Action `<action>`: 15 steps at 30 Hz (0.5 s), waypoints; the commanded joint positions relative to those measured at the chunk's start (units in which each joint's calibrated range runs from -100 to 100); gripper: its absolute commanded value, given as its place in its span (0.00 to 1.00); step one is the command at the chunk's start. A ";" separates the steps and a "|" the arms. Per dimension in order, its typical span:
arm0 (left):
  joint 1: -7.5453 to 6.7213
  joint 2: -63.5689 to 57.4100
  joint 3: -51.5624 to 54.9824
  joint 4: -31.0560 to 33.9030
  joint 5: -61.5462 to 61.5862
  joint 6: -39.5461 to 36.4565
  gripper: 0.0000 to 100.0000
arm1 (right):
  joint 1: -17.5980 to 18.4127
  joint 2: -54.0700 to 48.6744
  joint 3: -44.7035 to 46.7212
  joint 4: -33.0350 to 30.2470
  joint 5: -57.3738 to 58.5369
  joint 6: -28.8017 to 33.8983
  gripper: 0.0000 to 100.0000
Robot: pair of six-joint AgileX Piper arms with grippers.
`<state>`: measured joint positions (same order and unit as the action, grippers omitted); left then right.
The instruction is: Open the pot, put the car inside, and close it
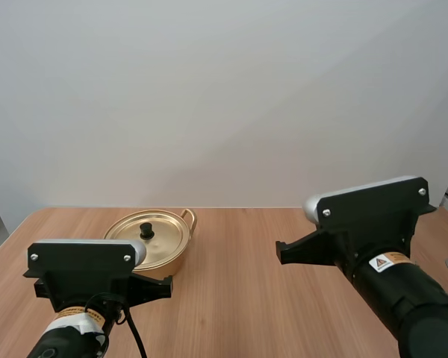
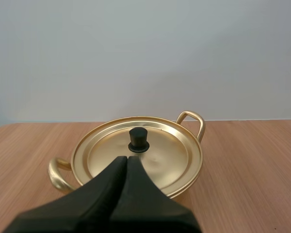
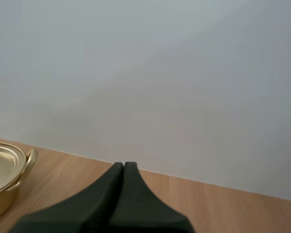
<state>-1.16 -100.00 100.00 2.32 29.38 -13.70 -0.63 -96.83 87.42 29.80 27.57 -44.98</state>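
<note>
Left end effector [image 2: 127, 159]: both fingers pressed together into one dark wedge, nothing between them. The tip points at the pot [image 2: 136, 160] from its near side, in line with the black knob [image 2: 138, 140]. The tip does not touch the lid [image 2: 160, 155].

Right end effector [image 3: 123, 165]: fingers also pressed together, empty. It is over bare desk [image 3: 223, 208], aimed at the far edge. The pot [image 3: 2, 179] is well off to its left.

Pot [image 1: 153, 242]: gold, shallow, closed, with the lid [image 1: 160, 240] seated flat and the knob [image 1: 146, 231] upright at its centre. It stands on the left half of the desk [image 1: 246, 298], close to the far edge. One loop handle [image 1: 188, 218] is turned toward that edge, nearly reaching it. The other handle [image 2: 58, 174] faces the near-left side, toward the left arm [image 1: 82, 280].

Room for moving: bare wood runs from the pot's right side across to the right edge, under and ahead of the right arm [image 1: 373, 246]. A narrower strip of bare wood lies between the pot and the left edge. The far edge ends at a plain wall [image 1: 224, 97].
</note>
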 commanded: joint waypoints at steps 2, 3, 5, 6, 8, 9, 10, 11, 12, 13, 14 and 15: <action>0.03 0.00 0.00 0.05 -0.07 -0.03 0.00 | 0.01 -3.17 1.62 -5.92 -0.14 4.33 0.00; 0.03 0.00 0.00 0.05 -0.07 -0.03 0.00 | 0.01 -3.17 2.10 -8.03 0.24 6.76 0.00; 0.03 0.00 0.00 0.05 -0.07 -0.03 0.00 | 0.01 -3.17 3.10 -12.14 0.25 11.33 0.00; 0.03 0.00 0.00 0.05 -0.07 -0.03 0.00 | 0.01 -3.17 3.65 -13.94 0.25 13.36 0.00; 0.03 0.00 0.00 0.05 -0.07 -0.03 0.00 | 0.01 -3.17 4.49 -17.02 0.25 16.81 0.00; 0.03 0.00 0.00 0.05 -0.07 -0.03 0.00 | 0.01 -3.17 4.86 -18.84 0.25 18.73 0.00; 0.03 0.00 0.00 0.05 -0.07 -0.03 0.00 | 0.01 -3.17 5.30 -20.15 0.53 20.53 0.00; 0.03 0.00 0.00 0.05 -0.07 -0.03 0.00 | 0.01 -3.17 5.95 -21.68 0.77 22.08 0.00; 0.03 0.00 0.00 0.05 -0.07 -0.03 0.00 | 0.01 -3.17 6.42 -23.09 1.22 23.45 0.00; 0.03 0.00 0.00 0.05 -0.07 -0.03 0.00 | 0.01 -3.17 7.14 -24.27 1.84 24.47 0.00; 0.03 0.00 0.00 0.05 -0.07 -0.03 0.00 | 0.01 -3.17 7.69 -25.02 2.20 24.92 0.00; 0.03 0.00 0.00 0.05 -0.07 -0.03 0.00 | 0.01 -3.17 8.48 -25.65 2.24 25.06 0.00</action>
<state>-1.16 -100.00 100.00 2.32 29.22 -13.70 -0.63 -100.00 94.78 7.00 29.98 -24.91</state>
